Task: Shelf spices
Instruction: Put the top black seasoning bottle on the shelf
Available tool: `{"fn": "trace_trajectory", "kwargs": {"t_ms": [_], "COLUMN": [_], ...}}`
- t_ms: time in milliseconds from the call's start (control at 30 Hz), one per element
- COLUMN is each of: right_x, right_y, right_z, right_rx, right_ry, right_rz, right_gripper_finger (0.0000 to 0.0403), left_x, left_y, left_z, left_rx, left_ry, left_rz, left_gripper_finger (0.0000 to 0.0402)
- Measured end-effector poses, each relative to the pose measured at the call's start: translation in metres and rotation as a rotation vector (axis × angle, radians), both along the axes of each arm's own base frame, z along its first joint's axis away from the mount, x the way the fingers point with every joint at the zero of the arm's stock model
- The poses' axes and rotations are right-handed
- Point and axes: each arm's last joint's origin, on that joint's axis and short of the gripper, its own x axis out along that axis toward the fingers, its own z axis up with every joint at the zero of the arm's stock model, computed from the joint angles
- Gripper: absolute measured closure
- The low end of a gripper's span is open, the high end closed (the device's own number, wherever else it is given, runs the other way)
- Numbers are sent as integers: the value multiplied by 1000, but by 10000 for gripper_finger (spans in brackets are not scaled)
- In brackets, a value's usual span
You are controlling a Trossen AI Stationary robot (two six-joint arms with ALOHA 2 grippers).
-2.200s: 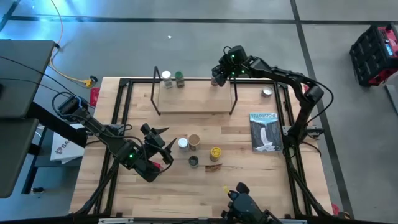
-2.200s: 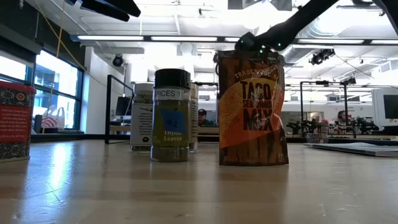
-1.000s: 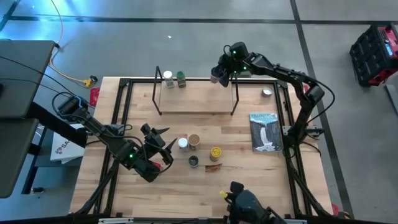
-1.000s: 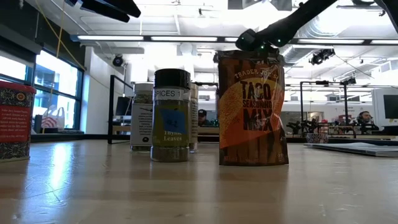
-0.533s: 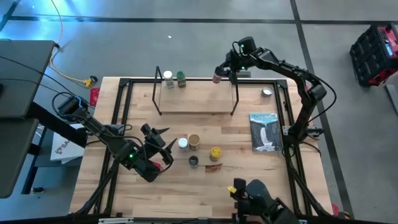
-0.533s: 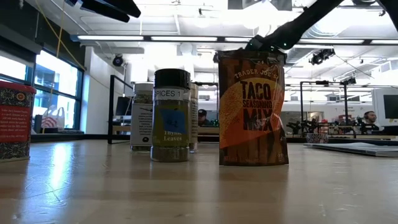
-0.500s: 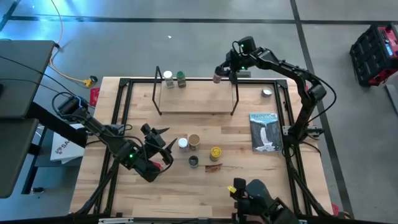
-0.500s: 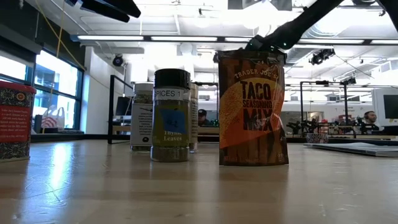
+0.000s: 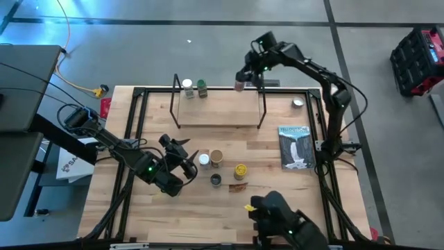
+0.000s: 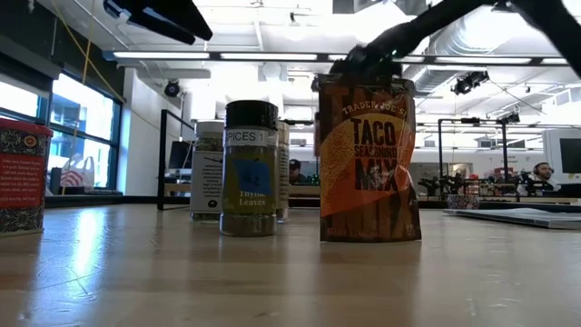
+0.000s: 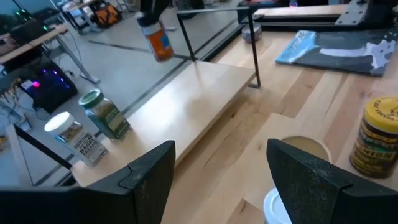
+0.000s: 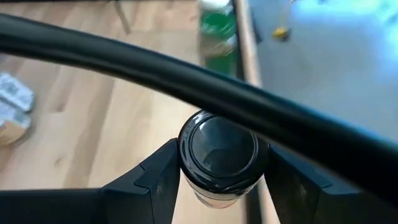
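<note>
The shelf [image 9: 215, 108] stands at the table's far side, with a white-lidded jar [image 9: 186, 86] and a green-lidded jar [image 9: 200, 87] upright on its left end. My right gripper [image 9: 241, 82] is shut on a black-lidded jar with an orange label [image 11: 159, 38], above the shelf's far right end. My left gripper [image 9: 186, 157] hangs open just left of a white jar [image 9: 204, 160]. A tan jar [image 9: 216, 157], a yellow jar [image 9: 240, 170], a dark jar [image 9: 216, 180] and a brown taco packet [image 10: 368, 163] stand mid-table. A red box [image 10: 20, 177] shows in the low view. My right gripper pinches the orange-label jar just under its black lid [image 12: 217, 146], one finger [image 12: 155, 183] on each side. The fingers come from above, slanting about halfway between down and level. The jar hangs below them, lifted clear and slightly tilted, next to the shelf's black wire rail [image 12: 186, 78].
A waterfall-cover book [image 9: 296, 146] lies on the table's right side, and a small silver tin [image 9: 297, 103] sits beyond it. The shelf board's middle and right [image 11: 186, 99] are bare. A person [image 9: 284, 222] shows at the table's near edge.
My right gripper has carried the jar a little up and has turned. My left gripper has barely moved. The person at the near edge has shifted.
</note>
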Motion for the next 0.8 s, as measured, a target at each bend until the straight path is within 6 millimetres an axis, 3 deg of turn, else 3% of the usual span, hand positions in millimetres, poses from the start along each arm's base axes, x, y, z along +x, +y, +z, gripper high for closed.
{"fn": "trace_trajectory", "kwargs": {"t_ms": [300,800], "right_x": [9,2], "right_y": [-4,-11], "right_z": [-43,-47], "right_rx": [63,14], "right_ry": [83,157], "right_rz": [28,-45], "right_gripper_finger": [210,210], "left_x": [0,0], "left_y": [0,0], "left_z": [0,0], "left_rx": [-7,-7], "left_ry": [4,2], "left_rz": [-4,-4], "left_gripper_finger": [154,154]}}
